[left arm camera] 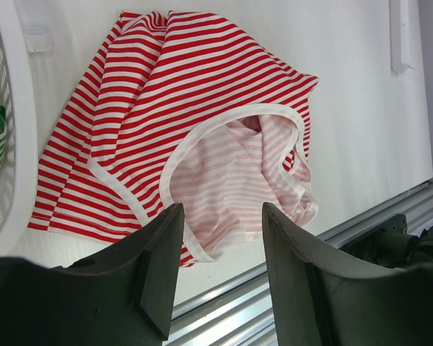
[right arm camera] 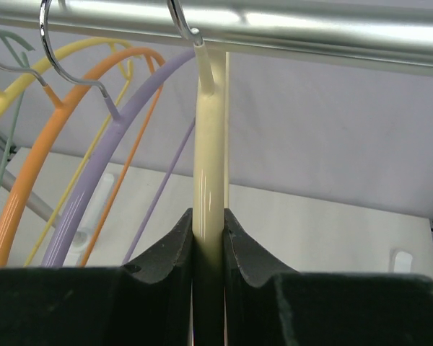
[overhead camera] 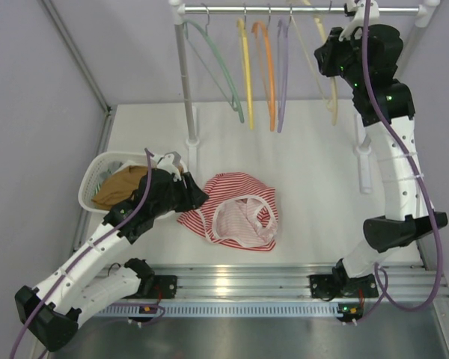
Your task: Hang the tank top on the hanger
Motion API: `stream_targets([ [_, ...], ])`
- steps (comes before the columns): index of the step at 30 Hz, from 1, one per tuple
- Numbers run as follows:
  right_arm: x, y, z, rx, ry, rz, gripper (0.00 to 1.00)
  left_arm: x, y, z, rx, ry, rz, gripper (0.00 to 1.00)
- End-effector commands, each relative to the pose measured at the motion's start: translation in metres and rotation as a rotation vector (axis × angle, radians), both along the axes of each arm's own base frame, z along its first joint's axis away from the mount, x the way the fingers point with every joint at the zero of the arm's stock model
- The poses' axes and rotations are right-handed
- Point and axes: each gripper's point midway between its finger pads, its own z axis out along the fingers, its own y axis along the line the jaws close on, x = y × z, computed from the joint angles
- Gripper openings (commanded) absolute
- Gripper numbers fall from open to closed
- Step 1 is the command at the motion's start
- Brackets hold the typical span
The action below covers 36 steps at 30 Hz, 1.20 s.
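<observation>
The tank top [overhead camera: 236, 209], red-and-white striped with pale trim, lies crumpled on the white table; the left wrist view shows its pale inside [left arm camera: 187, 108] turned up. My left gripper [overhead camera: 198, 196] hovers at the garment's left edge, open, with nothing between its fingers [left arm camera: 220, 209]. The hanger [overhead camera: 328, 82], thin and cream-yellow, hangs by its metal hook from the rail at the top right. My right gripper [overhead camera: 335, 54] is up at the rail, shut on the hanger's arm some way below the hook, its jaws pressed to both sides [right arm camera: 208, 213].
A white laundry basket [overhead camera: 97, 168] holding a tan garment [overhead camera: 120, 187] stands left of my left arm. Green [overhead camera: 217, 67], yellow [overhead camera: 245, 75], orange [overhead camera: 269, 75] and purple [overhead camera: 283, 75] hangers hang on the rod [overhead camera: 307, 10]. The rack post [overhead camera: 185, 82] rises behind the tank top.
</observation>
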Motion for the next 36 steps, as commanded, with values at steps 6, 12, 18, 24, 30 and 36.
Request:
stream_targets([
  [6,-0.03,0.003,0.046,0.063,-0.135,0.033,0.0,0.002,-0.002,0.005,-0.007,-0.029,-0.01,0.54],
  [12,-0.049,-0.003,0.036,0.067,-0.1,0.015,0.0,0.003,-0.005,0.002,-0.015,-0.022,-0.015,0.56],
  [18,-0.076,-0.012,0.006,0.067,-0.015,-0.003,0.0,0.003,-0.008,-0.007,-0.013,0.003,-0.018,0.57],
  [24,-0.131,-0.01,-0.067,0.13,0.152,0.042,0.0,-0.005,-0.007,-0.035,-0.007,0.087,-0.011,0.57],
  [30,-0.21,0.031,-0.159,0.153,0.368,0.211,0.0,-0.019,-0.016,-0.068,0.019,0.158,-0.001,0.55],
  [36,-0.281,0.054,-0.223,0.171,0.498,0.297,0.0,-0.03,-0.034,-0.081,0.095,0.138,0.044,0.53],
])
